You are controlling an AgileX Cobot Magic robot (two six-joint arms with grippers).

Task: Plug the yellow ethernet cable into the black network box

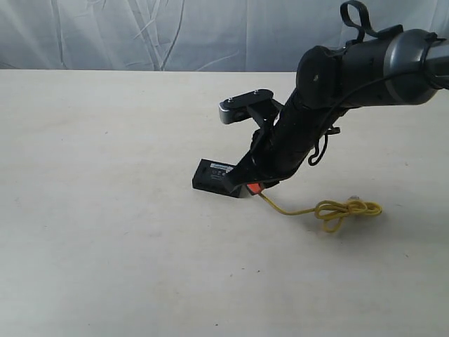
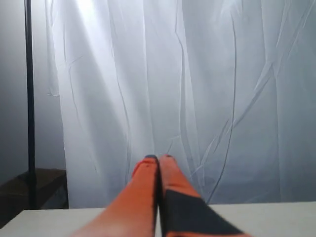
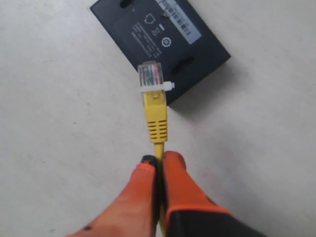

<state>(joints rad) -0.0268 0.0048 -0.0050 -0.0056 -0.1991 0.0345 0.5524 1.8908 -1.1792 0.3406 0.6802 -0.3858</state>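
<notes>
The black network box (image 1: 212, 174) (image 3: 163, 44) lies flat on the table, label side up. My right gripper (image 3: 159, 158) (image 1: 254, 188) is shut on the yellow ethernet cable (image 3: 156, 121) just behind its yellow boot. The clear plug (image 3: 150, 75) sticks out past the fingertips and overlaps the box's near edge in the right wrist view; whether it touches the box I cannot tell. The rest of the cable trails right to a bunched loop (image 1: 347, 210) on the table. My left gripper (image 2: 159, 158) is shut on nothing, pointing at the white curtain; it does not show in the exterior view.
The pale table (image 1: 105, 210) stretches around the box. A white curtain (image 1: 175, 31) hangs behind the far edge. The right arm (image 1: 337, 70) reaches in from the upper right. A dark pole (image 2: 29, 98) stands beside the curtain in the left wrist view.
</notes>
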